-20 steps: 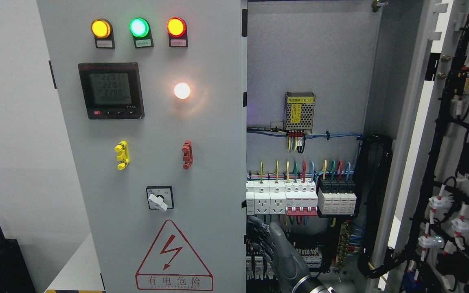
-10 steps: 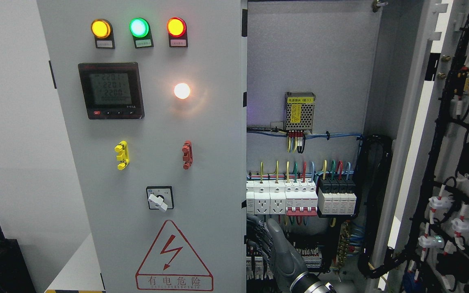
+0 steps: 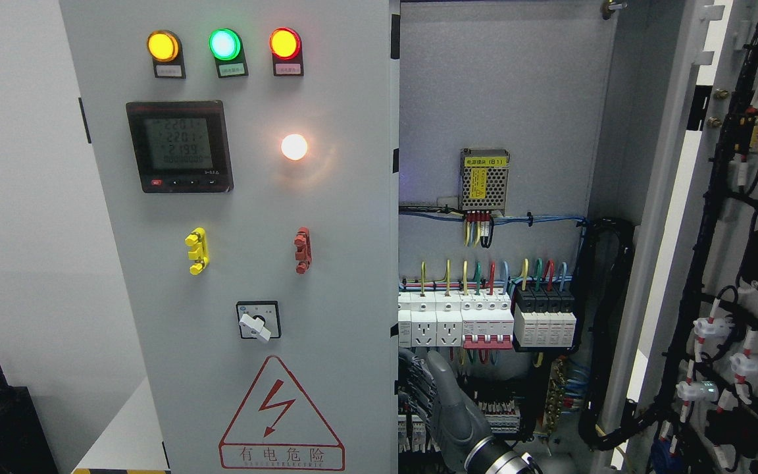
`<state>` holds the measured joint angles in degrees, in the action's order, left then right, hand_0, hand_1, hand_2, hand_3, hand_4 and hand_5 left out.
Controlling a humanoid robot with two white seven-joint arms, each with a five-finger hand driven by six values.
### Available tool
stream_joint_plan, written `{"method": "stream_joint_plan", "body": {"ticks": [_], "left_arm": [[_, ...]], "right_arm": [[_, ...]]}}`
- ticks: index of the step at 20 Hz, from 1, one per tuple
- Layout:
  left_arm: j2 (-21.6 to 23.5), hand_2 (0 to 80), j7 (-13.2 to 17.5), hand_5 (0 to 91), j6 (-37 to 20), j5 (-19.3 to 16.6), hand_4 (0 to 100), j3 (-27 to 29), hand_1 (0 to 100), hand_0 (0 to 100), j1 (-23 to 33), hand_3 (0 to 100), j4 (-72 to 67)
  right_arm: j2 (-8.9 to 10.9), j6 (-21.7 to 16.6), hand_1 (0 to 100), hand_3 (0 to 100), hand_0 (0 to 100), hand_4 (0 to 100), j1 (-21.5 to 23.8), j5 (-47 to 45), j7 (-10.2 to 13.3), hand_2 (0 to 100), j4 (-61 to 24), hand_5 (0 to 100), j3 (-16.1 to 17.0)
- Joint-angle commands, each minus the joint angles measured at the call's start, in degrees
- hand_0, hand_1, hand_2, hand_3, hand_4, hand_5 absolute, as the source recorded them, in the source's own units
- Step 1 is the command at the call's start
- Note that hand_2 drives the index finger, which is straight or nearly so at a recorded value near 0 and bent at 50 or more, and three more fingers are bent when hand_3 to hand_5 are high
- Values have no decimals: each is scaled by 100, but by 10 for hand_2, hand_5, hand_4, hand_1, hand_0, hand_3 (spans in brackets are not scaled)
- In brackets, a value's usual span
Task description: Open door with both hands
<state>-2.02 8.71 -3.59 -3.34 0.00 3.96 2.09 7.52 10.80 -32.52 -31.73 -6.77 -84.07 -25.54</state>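
Movement over the last second has been slight: the right hand (image 3: pixel 441 401), dark grey and gloved, has crept leftward and a little upward, so that its fingers (image 3: pixel 418 388) now sit closer to the free edge of the tall grey metal left door (image 3: pixel 326 263) with its indicator lamps and warning triangle. That door is seen unmoved, while the right-hand grey door (image 3: pixel 747 263), lined with black wiring, stands swung wide. A grip on the left door's edge is judged to be the step in hand. The right arm enters at the bottom edge, right of the middle, wrist low, fingers extended upward and loosely together, nothing gripped. No left hand is shown.
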Motion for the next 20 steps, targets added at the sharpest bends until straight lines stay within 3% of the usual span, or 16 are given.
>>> {"method": "stream_joint_plan", "body": {"ticks": [1,12,14,20], "left_arm": [[0,0,-1,0,-1,0,33,141,0,0,0,0,2],[0,0,-1,0,-1,0,33,141,0,0,0,0,2],[0,0,-1,0,-1,0,33,141,0,0,0,0,2],[0,0,-1,0,-1,0,33,141,0,0,0,0,1]], "right_arm": [[4,19,0,0,0,0,-27,-79,-17,0,31,0,-30],[4,27,0,0,0,0,-62,-87,-43,0,93,0,-74],[4,27,0,0,0,0,-62,-87,-236,0,101,0,-118],[13,36,0,0,0,0,-167,-114,-281,0,154,0,-127]]}}
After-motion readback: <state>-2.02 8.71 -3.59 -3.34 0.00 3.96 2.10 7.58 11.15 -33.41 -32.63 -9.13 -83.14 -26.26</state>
